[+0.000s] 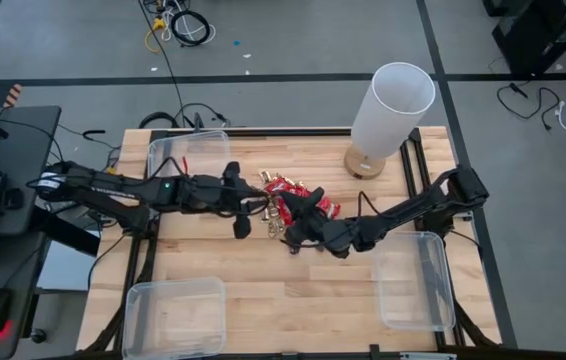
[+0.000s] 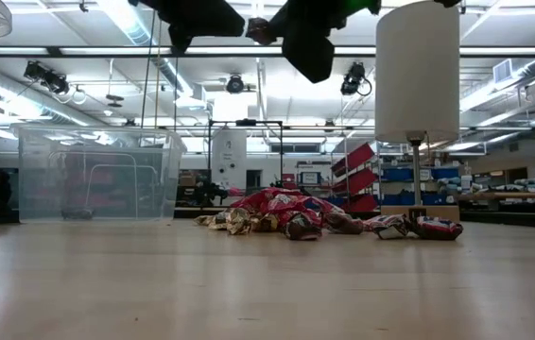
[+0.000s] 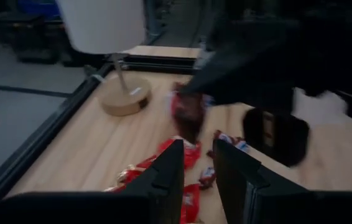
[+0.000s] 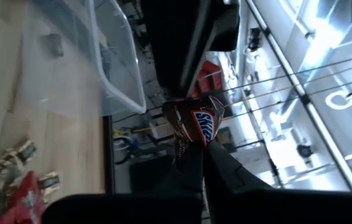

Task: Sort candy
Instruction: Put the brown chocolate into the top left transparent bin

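The candy lies in a loose pile [image 1: 288,195] on the table's middle, toward its far side: shiny red packets, gold-foil pieces and dark mini bars [image 2: 291,215]. My right gripper [image 4: 196,146] hangs above the table just near of the pile [image 1: 296,235], shut on one dark brown mini bar [image 4: 194,121]. My left gripper [image 3: 198,177] hovers left of the pile [image 1: 242,222], above red packets [image 3: 185,155]. Its fingers are a little apart with nothing between them. Both grippers are high off the table in the low view. My right gripper pinches the dark brown mini bar by one end [image 4: 191,138] between its two fingers [image 4: 226,168]. The rest of the bar sticks out past the fingertips. It is lifted clear of the table and the pile.
A white lamp [image 1: 391,110] stands on a round wooden base at the far right. Three clear bins sit on the table: far left [image 1: 188,150], near left [image 1: 173,315] and near right [image 1: 413,280]. Bare wood lies between the near bins.
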Motion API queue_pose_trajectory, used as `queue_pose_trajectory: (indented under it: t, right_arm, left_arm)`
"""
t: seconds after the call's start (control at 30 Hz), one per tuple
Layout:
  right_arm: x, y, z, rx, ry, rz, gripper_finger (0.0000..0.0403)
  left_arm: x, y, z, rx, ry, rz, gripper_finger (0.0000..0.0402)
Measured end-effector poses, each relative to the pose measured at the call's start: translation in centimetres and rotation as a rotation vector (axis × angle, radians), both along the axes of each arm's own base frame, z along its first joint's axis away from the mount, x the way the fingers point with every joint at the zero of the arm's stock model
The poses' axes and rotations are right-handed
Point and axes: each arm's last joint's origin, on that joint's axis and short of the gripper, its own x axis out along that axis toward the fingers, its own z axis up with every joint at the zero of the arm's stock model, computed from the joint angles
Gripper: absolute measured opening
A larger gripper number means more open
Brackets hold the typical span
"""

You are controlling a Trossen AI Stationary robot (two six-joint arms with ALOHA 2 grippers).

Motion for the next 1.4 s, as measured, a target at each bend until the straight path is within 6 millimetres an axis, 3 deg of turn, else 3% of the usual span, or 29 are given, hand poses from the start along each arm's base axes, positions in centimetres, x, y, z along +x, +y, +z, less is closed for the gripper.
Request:
queue_pose_trajectory:
  t: [1.17,1.4]
  right_arm:
    - [0.2,0.0,0.3,-0.043,0.010,0.063,0.0000]
    - [0.2,0.0,0.3,-0.043,0.012,0.059,0.0003]
  left_arm:
    - [1.1,0.0,-0.2,0.011,-0.046,-0.014,0.0106]
    - [1.1,0.0,-0.3,0.022,-0.029,-0.018,0.0079]
